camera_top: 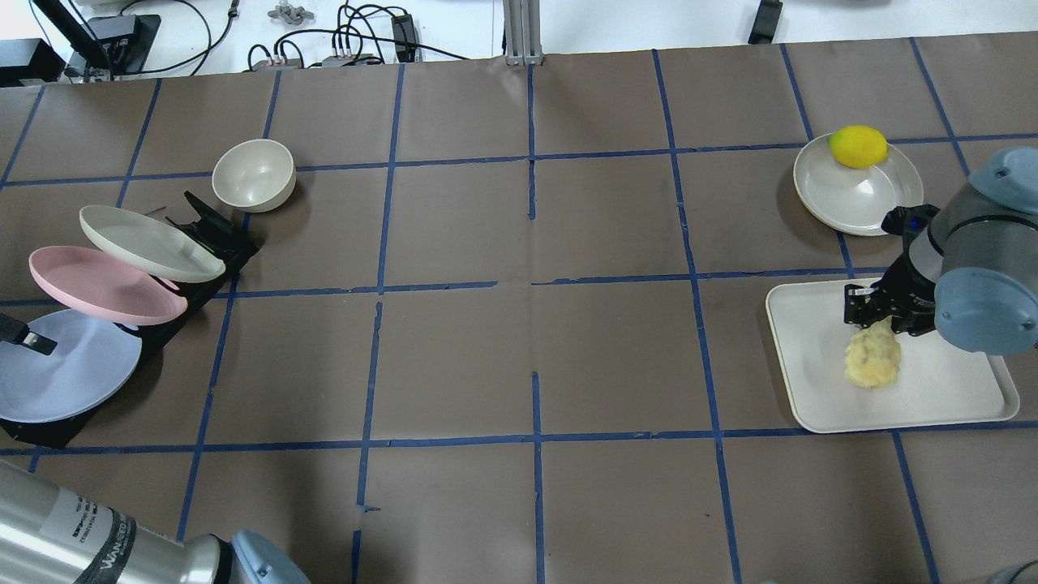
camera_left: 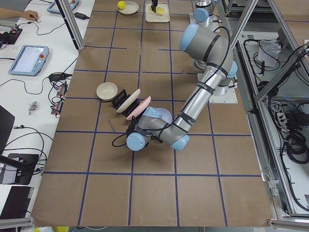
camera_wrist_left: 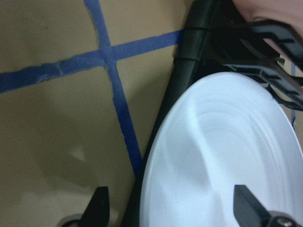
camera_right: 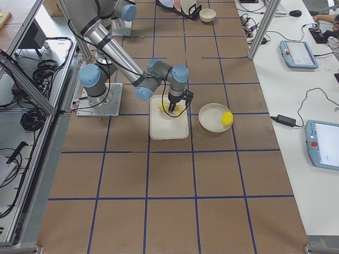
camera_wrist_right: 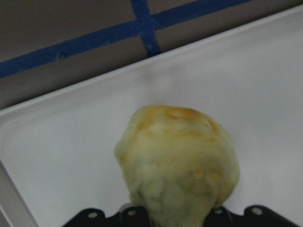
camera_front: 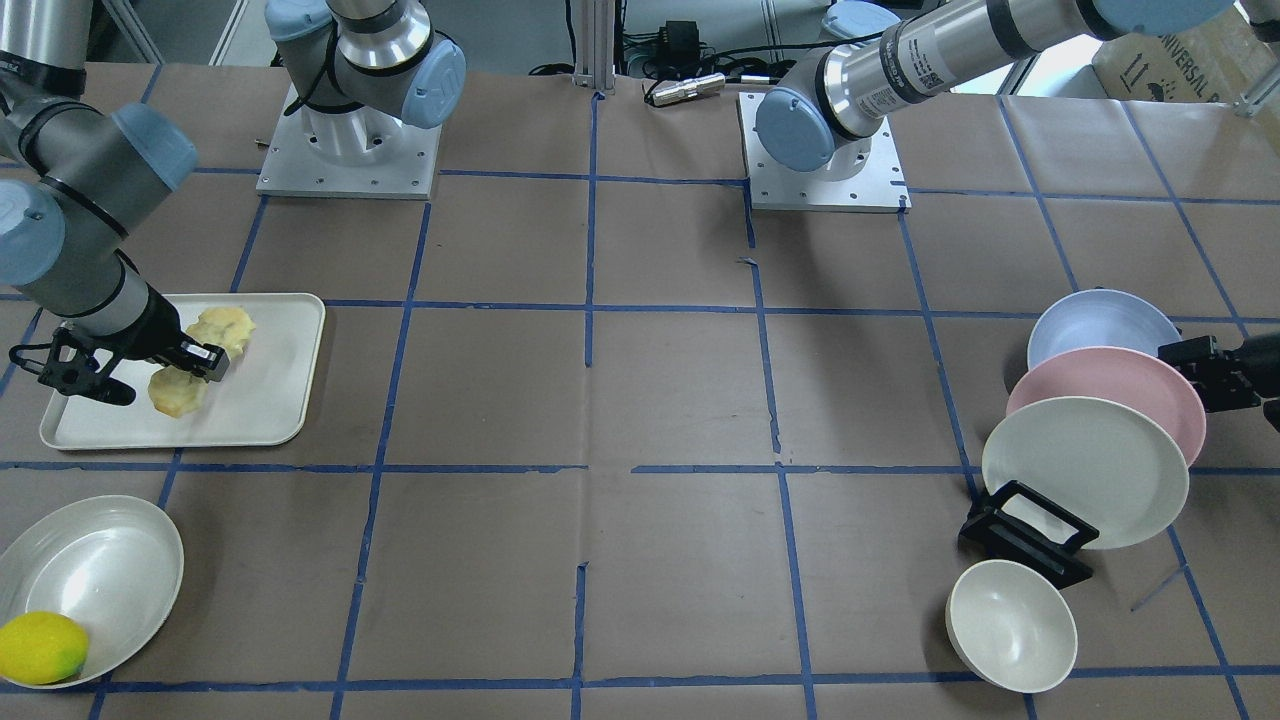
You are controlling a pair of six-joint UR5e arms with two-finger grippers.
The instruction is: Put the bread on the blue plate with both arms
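Note:
The bread (camera_front: 180,392) lies in a white tray (camera_front: 270,400); it also shows in the overhead view (camera_top: 872,362) and fills the right wrist view (camera_wrist_right: 177,161). My right gripper (camera_front: 197,363) (camera_top: 874,318) comes down on the loaf's middle and is shut on it. The blue plate (camera_front: 1098,320) (camera_top: 69,373) leans in a black rack (camera_top: 219,237), the nearest plate to the robot. My left gripper (camera_top: 18,334) (camera_wrist_left: 173,210) is open at the blue plate's (camera_wrist_left: 222,156) rim, one finger (camera_wrist_left: 99,208) outside the plate and the other (camera_wrist_left: 246,208) over its face.
A pink plate (camera_front: 1110,385) and an off-white plate (camera_front: 1085,470) lean in the same rack. An off-white bowl (camera_front: 1010,625) stands beyond the rack. A yellow lemon (camera_front: 40,647) sits in an off-white dish (camera_front: 100,570) beside the tray.

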